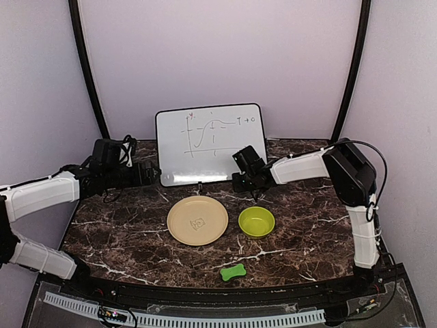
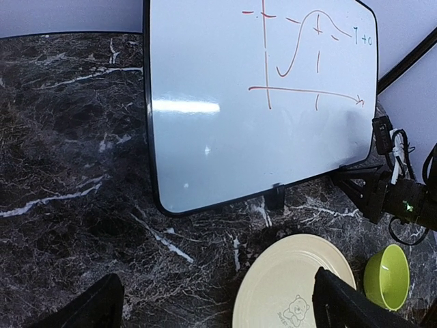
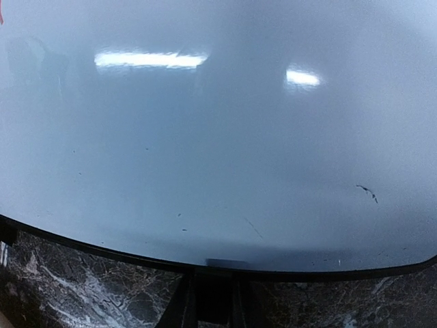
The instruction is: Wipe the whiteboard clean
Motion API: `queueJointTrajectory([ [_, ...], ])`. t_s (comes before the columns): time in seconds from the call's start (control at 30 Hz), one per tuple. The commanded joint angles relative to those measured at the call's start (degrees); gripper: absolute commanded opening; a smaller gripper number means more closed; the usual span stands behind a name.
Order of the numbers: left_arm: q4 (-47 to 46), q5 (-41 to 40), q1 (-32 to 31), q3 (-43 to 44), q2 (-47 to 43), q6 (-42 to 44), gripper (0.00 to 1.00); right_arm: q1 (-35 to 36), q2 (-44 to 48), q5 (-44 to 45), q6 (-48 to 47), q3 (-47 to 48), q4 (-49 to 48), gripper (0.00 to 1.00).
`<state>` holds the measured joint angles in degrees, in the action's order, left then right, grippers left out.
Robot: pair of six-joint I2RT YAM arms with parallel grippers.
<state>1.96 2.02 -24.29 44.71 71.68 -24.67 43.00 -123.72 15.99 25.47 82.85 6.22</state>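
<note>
**Inspector:** Marble-patterned dark table (image 1: 123, 232) fills the lower half of the top view. Largest item on it?

**Assistant:** The whiteboard (image 1: 174, 147), upper centre. It stands at the table's far edge, leaning back towards the wall. Red graph lines cover its upper half, with small teal writing at their right end. The lower half is bare.

**Inspector:** Next in size.

**Assistant:** A beige plate (image 1: 198, 220), centre of frame, just below the whiteboard. A green bowl (image 1: 257, 221) sits just to its right, not touching it.

**Inspector:** Grippers?

**Assistant:** The left gripper (image 1: 147, 172) is just beside the whiteboard's lower left corner, jaws spread wide and holding nothing. Its wrist view shows its fingers (image 2: 95, 307) at the bottom corners with table and part of the plate between them. The right gripper (image 1: 240, 179) is at the whiteboard's lower right corner, nearly closed. It grips the whiteboard by its edge. Its wrist view is filled by the bare white surface, the black rim running along the bottom.

**Inspector:** Smallest?

**Assistant:** A green bone-shaped piece (image 1: 233, 272), lower centre, near the table's front edge and well apart from both grippers.
</note>
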Motion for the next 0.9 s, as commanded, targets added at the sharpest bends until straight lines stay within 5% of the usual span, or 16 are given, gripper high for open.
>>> queueJointTrajectory([
  [0.0,2.5,-0.8,-0.3,-1.1,-4.0,-0.9,0.99,0.8,-1.0,-3.5,-0.5,1.8,-4.6,0.00],
  [0.87,9.8,1.1,-0.3,2.7,-16.4,1.5,0.99,10.4,3.3,-9.6,-4.8,-5.7,-8.0,0.00],
])
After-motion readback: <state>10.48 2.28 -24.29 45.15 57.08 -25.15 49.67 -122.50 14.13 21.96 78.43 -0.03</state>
